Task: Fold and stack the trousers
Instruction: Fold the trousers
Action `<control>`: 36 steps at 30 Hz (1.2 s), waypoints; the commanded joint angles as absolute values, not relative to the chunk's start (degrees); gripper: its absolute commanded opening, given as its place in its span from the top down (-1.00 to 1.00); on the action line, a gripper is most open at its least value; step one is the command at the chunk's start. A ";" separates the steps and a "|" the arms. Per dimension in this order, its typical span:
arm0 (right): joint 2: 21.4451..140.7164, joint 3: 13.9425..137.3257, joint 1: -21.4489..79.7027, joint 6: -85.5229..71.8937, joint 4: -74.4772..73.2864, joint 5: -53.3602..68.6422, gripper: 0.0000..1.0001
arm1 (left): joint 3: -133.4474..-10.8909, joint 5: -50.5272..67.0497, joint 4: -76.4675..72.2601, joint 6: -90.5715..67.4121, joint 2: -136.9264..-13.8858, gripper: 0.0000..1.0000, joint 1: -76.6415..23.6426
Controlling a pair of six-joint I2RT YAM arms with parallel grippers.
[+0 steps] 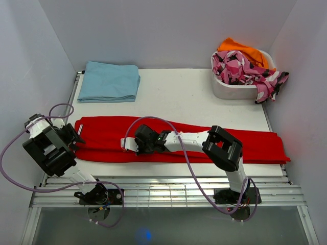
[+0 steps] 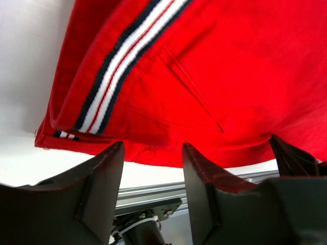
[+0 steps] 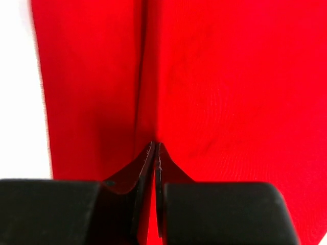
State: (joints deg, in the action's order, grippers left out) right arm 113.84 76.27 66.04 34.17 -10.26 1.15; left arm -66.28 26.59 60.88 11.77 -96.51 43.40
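Table point(image 1: 194, 97) with the trousers point(image 1: 102, 133) spread flat as one long red band across the lower middle of the overhead frame, waist at the left and hems at the right. A light blue folded garment point(image 1: 110, 81) lies at upper left and a white tub point(image 1: 232, 92) of mixed clothes at upper right, both well apart from the work. Step in hand, judged from the layout: taking hold for the first fold. At the waist end the left gripper point(image 1: 75, 138) sits with its jaws parted and nothing between them. Left of centre the right gripper point(image 1: 134, 142) rests on the cloth, fully closed and apparently nipping a thin pinch of fabric. For a clean fold the left jaws should close on every layer of the waistband, and both grips should rise together so the edges stay aligned. Only the overhead view gives the garment's full length and the spacing of the two grips. Only the left wrist view clearly shows the striped side trim point(image 2: 122, 56), a pocket seam point(image 2: 196, 92) and the open fingers just short of the waist edge. Only the right wrist view shows the tips meeting at a dark crease point(image 3: 145, 76).
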 commanded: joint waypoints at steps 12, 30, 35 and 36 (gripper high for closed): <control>117.33 80.94 61.09 34.37 -8.44 -1.58 0.85 | -74.95 32.17 53.61 5.36 -105.72 1.00 40.70; 109.69 85.61 58.36 32.70 -11.86 3.60 0.85 | -87.36 34.54 64.24 11.68 -97.83 1.00 38.85; 109.68 86.48 58.45 31.73 -15.55 7.11 0.25 | -86.49 33.57 67.24 14.24 -96.24 1.00 38.85; 110.04 86.31 58.53 31.99 -15.82 8.77 0.01 | -86.14 33.84 67.15 14.06 -96.33 1.00 38.85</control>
State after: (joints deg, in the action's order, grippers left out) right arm 111.26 84.36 58.15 32.45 -13.54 4.40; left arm -85.43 33.43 64.97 11.66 -98.89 38.39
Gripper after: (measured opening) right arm 0.387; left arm 0.022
